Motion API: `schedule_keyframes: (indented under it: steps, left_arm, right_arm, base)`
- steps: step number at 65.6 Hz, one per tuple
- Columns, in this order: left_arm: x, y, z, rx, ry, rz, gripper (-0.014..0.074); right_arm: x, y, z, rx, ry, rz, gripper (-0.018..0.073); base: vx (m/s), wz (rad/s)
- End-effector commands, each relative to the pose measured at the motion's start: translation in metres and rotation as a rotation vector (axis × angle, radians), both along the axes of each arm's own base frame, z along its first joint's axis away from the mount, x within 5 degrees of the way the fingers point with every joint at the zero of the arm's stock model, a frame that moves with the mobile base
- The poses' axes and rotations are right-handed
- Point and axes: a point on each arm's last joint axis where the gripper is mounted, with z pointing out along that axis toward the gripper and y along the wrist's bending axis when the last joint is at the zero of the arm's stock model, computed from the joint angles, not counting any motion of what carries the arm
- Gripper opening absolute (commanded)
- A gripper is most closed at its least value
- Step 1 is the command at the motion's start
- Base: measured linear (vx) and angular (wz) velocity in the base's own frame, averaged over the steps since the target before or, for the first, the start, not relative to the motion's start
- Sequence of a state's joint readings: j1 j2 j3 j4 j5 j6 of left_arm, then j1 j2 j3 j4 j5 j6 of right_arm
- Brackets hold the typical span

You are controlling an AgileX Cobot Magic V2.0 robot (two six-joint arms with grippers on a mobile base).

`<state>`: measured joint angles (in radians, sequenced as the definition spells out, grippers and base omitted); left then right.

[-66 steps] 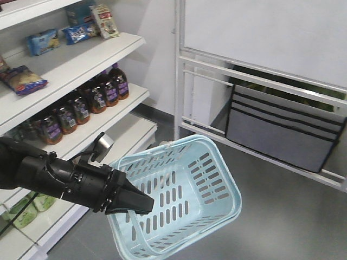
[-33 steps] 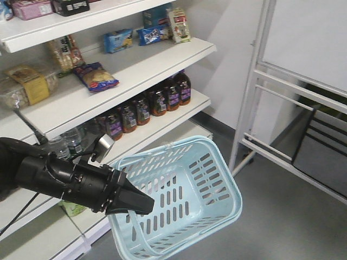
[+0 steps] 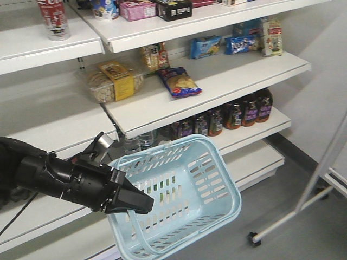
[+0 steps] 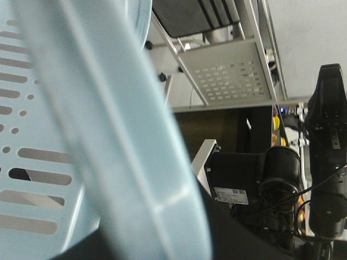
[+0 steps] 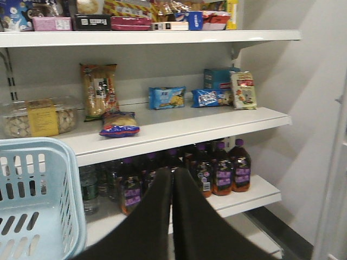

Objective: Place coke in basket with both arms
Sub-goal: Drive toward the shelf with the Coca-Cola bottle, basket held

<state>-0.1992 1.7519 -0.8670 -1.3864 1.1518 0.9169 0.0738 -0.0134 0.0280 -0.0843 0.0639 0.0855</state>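
The light blue basket hangs in the air in front of the shelves, tilted, with nothing in it. My left gripper is shut on its near rim, the black arm reaching in from the left. In the left wrist view the basket fills the left half of the frame, blurred and very close. The coke, red with white script and a pale base, stands on the upper shelf at the top left, far from both grippers. My right gripper is shut on nothing and points at the shelves, with the basket to its left.
White shelves hold snack packs and boxes. Dark bottles with purple labels stand on a lower shelf. A white rack leg with a caster rests on the grey floor at the lower right.
The view has swung left along the shelves. The white rack and grey bin slid out to the right and the upper shelf with the coke came in. Left gripper and basket keep their hold.
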Motion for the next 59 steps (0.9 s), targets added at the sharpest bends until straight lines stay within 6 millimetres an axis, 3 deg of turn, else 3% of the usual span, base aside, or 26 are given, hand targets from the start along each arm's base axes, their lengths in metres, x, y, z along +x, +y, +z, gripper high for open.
schedule_keyframes:
  steps: [1, 59]
  left_arm:
    - [-0.0031, -0.0044, 0.0269, -0.119, -0.045, -0.021, -0.0006]
    - [-0.0031, -0.0044, 0.0269, -0.119, -0.045, -0.021, -0.0006]
  right_arm:
    - [-0.001, 0.0003, 0.0037, -0.001, -0.076, 0.002, -0.0009]
    - [-0.001, 0.0003, 0.0037, -0.001, -0.076, 0.002, -0.0009]
  base:
    - [0.11, 0.45]
    - [0.08, 0.46]
